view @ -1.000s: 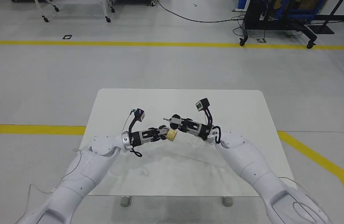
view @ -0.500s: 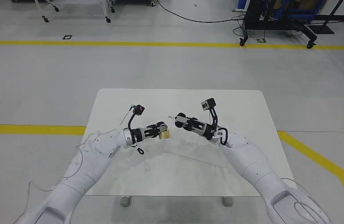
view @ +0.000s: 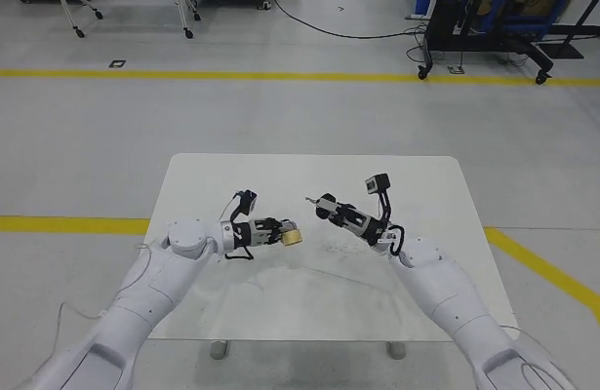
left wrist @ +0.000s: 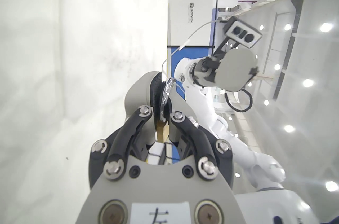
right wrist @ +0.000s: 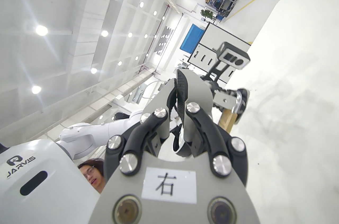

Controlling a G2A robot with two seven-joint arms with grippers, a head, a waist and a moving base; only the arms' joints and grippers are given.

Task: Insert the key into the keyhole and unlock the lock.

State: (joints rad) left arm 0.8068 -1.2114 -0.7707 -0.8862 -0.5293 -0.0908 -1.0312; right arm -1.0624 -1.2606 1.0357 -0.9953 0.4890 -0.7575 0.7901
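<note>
A white table [view: 212, 185] (rounded corners) straddles a yellow floor line [view: 65, 225].

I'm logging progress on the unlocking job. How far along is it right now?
Done: both pickups. The left pincer is shut on the padlock and the right pincer is shut on the key, both held above the table. In hand: lining them up; the top view shows a clear gap between key tip and padlock. Still to do: inserting the key and turning it to unlock.

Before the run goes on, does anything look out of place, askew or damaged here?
Nothing stands out. The left gripper is shut on the lock, the right gripper on the key, the two held apart above the table.
</note>
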